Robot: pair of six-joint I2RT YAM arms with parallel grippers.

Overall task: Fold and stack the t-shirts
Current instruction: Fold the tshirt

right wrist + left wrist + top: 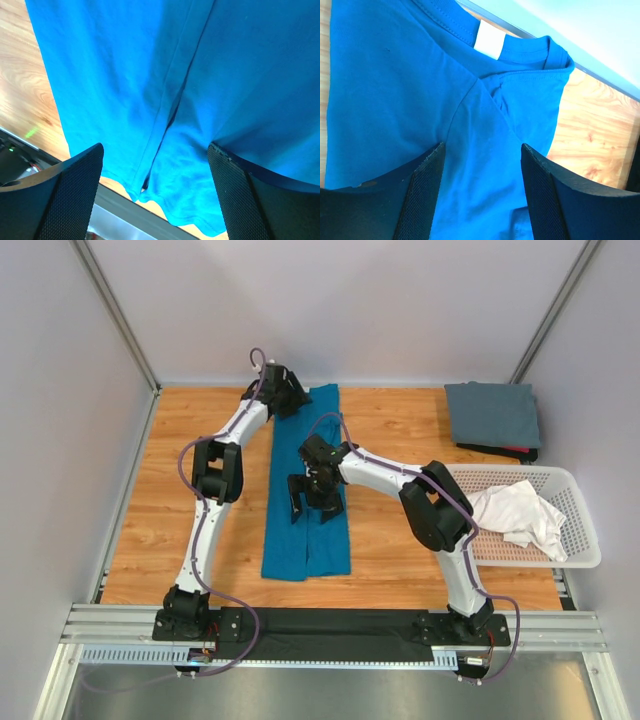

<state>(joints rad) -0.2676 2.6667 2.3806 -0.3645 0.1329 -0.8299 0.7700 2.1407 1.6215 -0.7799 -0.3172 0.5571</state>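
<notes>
While the teal-blue t-shirt (305,530) lies folded into a long narrow strip down the middle of the wooden table (400,540), collar end toward the far wall, the left gripper (285,390) sits over that collar end with its fingers spread apart, the cloth beneath them unpinched. The right gripper (313,508) hangs above the strip's middle, its fingers wide too and clasping nothing. The slate grey t-shirt (492,413) rests folded at the far right corner, and the white t-shirt (520,515) lies crumpled in the white basket (588,530).
</notes>
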